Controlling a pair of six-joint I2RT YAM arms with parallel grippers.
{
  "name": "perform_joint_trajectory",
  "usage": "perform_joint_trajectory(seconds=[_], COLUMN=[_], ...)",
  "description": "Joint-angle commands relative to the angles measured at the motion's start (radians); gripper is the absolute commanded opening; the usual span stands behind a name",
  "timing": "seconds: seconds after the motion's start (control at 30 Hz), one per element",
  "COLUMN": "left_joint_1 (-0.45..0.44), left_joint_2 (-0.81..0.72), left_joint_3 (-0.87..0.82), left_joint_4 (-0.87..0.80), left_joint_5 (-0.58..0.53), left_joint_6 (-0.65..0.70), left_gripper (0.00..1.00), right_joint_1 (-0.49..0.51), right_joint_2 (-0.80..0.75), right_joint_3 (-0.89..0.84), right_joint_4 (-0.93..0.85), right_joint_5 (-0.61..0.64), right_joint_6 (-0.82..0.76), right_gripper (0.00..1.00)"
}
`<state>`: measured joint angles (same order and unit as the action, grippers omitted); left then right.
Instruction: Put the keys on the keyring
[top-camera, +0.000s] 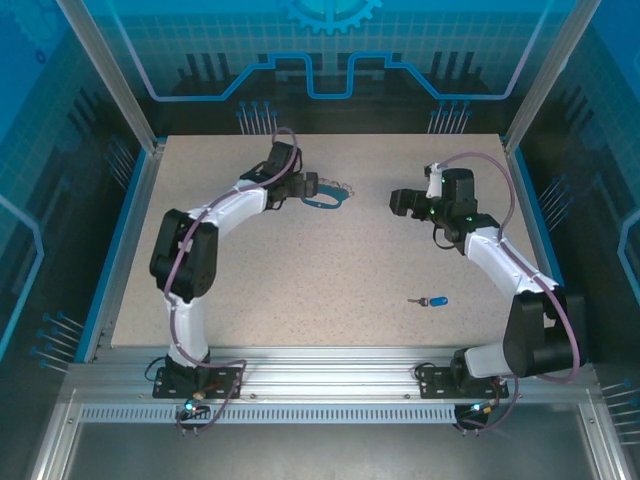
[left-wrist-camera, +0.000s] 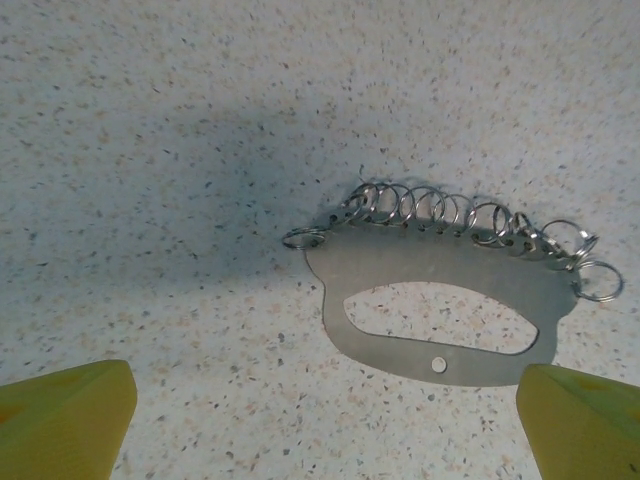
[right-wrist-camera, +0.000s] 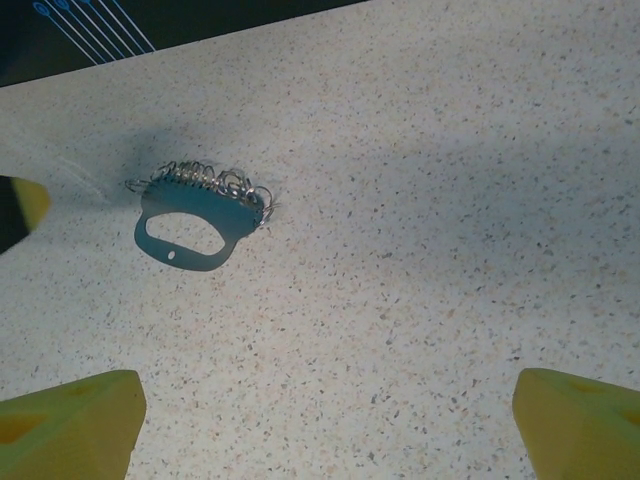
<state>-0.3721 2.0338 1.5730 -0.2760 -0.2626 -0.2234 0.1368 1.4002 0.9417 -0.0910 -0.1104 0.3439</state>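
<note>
Tiny blue-headed silver key (top-camera: 430, 301) lies flat, long axis left-right, blade pointing left. Jaws of left gripper (left-wrist-camera: 325, 425) and right gripper (right-wrist-camera: 325, 425) spread, empty.

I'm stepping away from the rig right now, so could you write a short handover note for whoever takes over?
Left tool: open, empty, close to the keyring.
Right tool: open, empty, facing the keyring from the other side, further off.
Keyring: flat on the table, far centre.
Key: lying alone on the table near the right arm's base, well apart from the keyring.
Done: nothing threaded yet.
Left: pick up key and keyring, put the key on.
</note>
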Motion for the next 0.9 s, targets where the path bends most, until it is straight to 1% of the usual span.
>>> perform_joint_trajectory(seconds=[0.0,0.2,0.4,0.87], left_joint_1=[-0.019,-0.058,-0.091,-0.106], left_joint_2=[0.069,0.187,0.286,0.382], left_joint_3=[0.111,0.268,0.383,0.477], left_joint_4=[-0.121,-0.219,-0.298,-0.359], left_joint_5=[-0.08,-0.145,-0.211,-0.214], left_joint_6=[0.042,0.098,0.15,0.16], left_gripper=[0.99,0.99,0.99,0.99], right_joint_1=[0.016,0.025,0.028,0.028], right_joint_2=[0.029,0.045,0.014,-0.061], right_joint_3=[-0.015,-0.033,-0.056,-0.057], right_joint_4=[-0.023,-0.018,-0.016,-0.063], right_joint_5=[-0.025,-0.02,-0.012,0.031], right_joint_6=[0.052,0.085,0.1,0.08], right_gripper=[0.95,0.95,0.95,0.96])
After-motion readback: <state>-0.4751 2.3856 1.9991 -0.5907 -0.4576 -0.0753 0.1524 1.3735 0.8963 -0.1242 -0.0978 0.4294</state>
